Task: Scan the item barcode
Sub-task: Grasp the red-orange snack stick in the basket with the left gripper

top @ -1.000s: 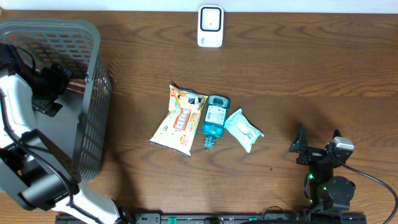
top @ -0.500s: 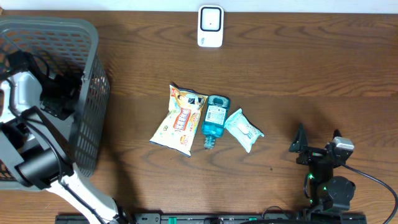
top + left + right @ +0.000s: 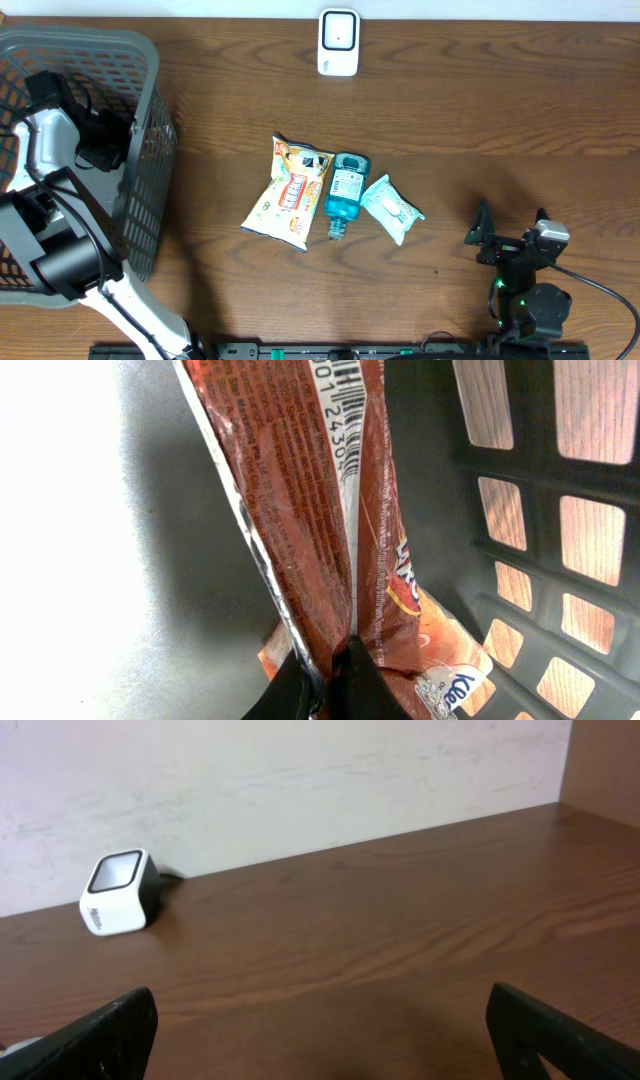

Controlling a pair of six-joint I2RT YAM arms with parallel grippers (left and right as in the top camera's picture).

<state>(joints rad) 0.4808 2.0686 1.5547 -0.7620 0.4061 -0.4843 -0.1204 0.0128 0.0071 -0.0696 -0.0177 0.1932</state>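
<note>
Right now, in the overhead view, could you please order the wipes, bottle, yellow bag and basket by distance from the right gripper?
1. Wipes, just left of the right gripper.
2. Bottle, centre.
3. Yellow bag, beside it.
4. Basket, far left.

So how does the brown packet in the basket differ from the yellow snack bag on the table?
The brown packet is pinched in the shut left gripper inside the grey basket; the yellow snack bag lies unheld on the table. The brown packet shows a barcode in the left wrist view; on the yellow snack bag I see none. Both are soft sealed snack packs.
</note>
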